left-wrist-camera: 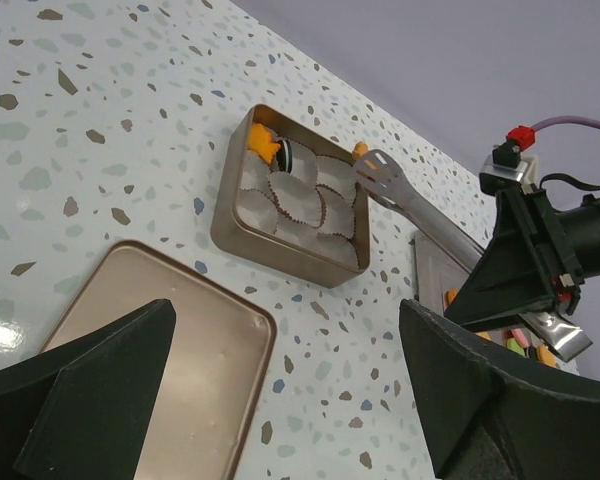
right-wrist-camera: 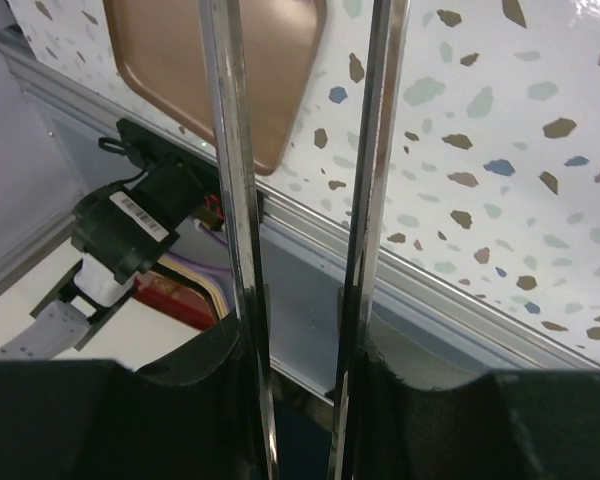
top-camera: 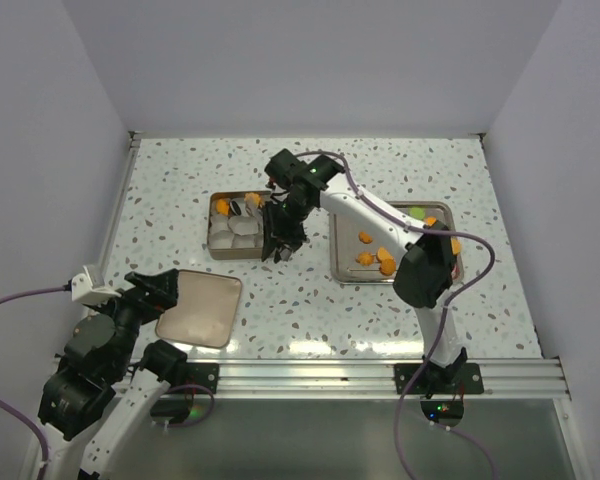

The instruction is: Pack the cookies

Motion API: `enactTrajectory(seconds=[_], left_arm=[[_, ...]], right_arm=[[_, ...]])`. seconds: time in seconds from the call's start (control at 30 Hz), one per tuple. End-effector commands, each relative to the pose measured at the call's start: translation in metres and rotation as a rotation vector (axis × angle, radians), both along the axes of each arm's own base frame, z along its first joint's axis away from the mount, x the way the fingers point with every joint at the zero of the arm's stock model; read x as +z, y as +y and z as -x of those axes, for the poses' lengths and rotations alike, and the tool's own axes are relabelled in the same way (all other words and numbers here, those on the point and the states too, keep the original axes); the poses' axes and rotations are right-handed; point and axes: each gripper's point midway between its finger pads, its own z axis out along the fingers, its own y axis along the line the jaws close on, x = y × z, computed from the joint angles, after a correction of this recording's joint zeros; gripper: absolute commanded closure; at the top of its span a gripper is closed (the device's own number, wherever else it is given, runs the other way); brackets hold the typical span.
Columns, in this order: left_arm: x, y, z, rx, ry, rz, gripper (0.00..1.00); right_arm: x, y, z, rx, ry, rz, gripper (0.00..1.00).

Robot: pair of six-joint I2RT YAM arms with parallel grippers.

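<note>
Right gripper [top-camera: 280, 236]: clamped on the tongs [left-wrist-camera: 420, 205], with both steel blades passing between its fingers. It hangs just beside the tin's right wall.
Left gripper [left-wrist-camera: 285, 330]: fingers spread wide with nothing between them, held high over the worktop [left-wrist-camera: 100, 120].
Tongs: the slotted tip reaches out from the right one's grip to the tin's far rim.
Tin [left-wrist-camera: 280, 250]: right next to the gripper that holds the tongs and well ahead of the open one. It is lined with white paper cups [left-wrist-camera: 295, 200].
Cookies [left-wrist-camera: 263, 143]: an orange one and a dark one sit in the tin's far corner cup, away from the tongs' tip. Another orange one shows right at that tip, and I cannot tell whether it is pinched. More orange ones [top-camera: 385, 258] lie on the tray [top-camera: 345, 272], off to the clamped gripper's right, under its arm.
Lid [left-wrist-camera: 150, 320]: flat on the worktop, below the open fingers and apart from the tin.
</note>
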Motion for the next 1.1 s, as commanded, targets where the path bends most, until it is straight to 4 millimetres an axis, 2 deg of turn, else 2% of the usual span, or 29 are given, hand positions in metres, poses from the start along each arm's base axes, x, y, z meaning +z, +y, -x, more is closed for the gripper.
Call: enactTrajectory(seconds=[0.0,0.13,0.33,0.4,0.73,1.07], left_arm=[[0.013,0.001,0.0,0.002,-0.06,0.028,0.0],[0.013,0.002,0.001,0.007,-0.063,0.034,0.0],[0.014,0.003,0.002,0.012,-0.068,0.04,0.0],[0.014,0.003,0.002,0.012,-0.065,0.038,0.0],[0.013,0.002,0.001,0.011,-0.062,0.037,0.0],[0.013,0.002,0.001,0.011,-0.058,0.033,0.0]], right_arm=[[0.019,0.03,-0.014,-0.023,-0.014,-0.122,0.8],[0.018,0.044,-0.024,-0.033,-0.017,-0.136,0.8],[-0.004,0.049,-0.03,-0.088,0.025,-0.111,0.8],[-0.004,0.053,-0.032,-0.11,0.03,-0.125,0.8],[-0.012,0.044,-0.047,-0.204,0.076,-0.133,0.74],[-0.012,0.042,-0.055,-0.242,0.101,-0.169,0.6]])
